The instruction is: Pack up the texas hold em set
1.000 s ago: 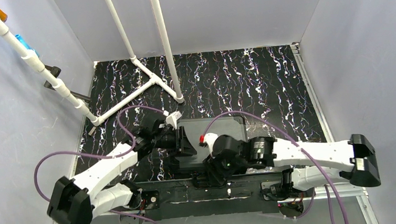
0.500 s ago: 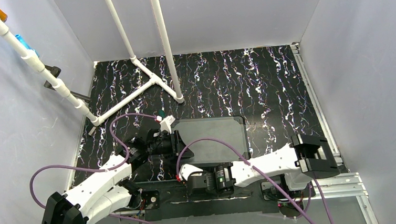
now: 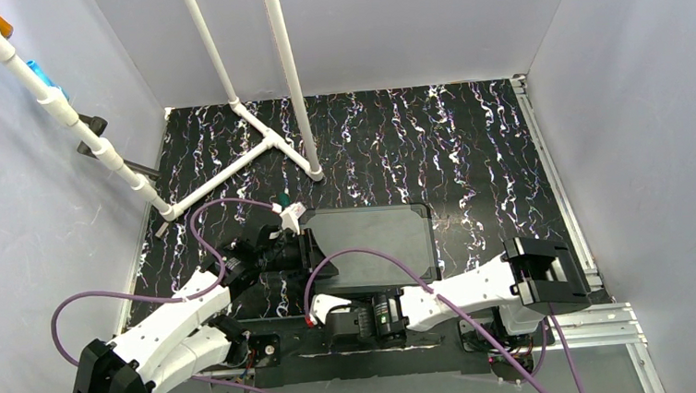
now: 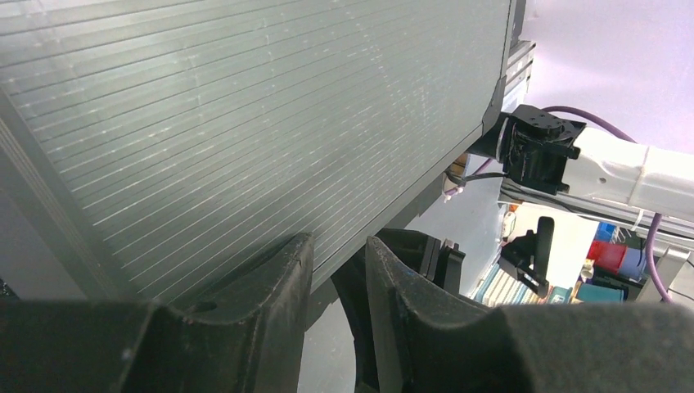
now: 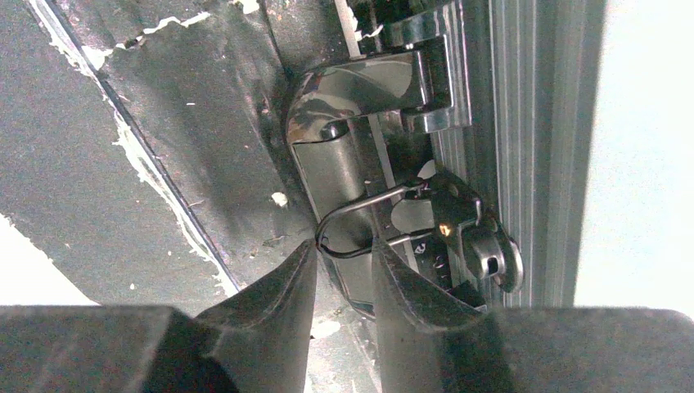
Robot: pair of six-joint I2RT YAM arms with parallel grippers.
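The black case point(image 3: 375, 241) of the texas hold em set lies flat in front of the arms. My left gripper point(image 3: 311, 254) is at its left edge. In the left wrist view its jaws point(image 4: 338, 241) are slightly open at the rim of the ribbed lid point(image 4: 245, 106). My right gripper point(image 3: 331, 301) is low at the case's near side. Its tips point(image 5: 344, 246) pinch the wire loop of the metal latch point(image 5: 385, 221). Cards, dice and the triangle piece are hidden.
A white pipe frame point(image 3: 266, 137) stands at the back left. Grey walls close in three sides. The right arm's purple cable point(image 3: 358, 256) drapes over the case. The arms' black base plate point(image 3: 428, 339) runs along the near edge, just behind the latch.
The right arm has dropped from above the case to its near side, and its jaws have narrowed around the latch loop. The left arm has pulled slightly left while still at the lid.
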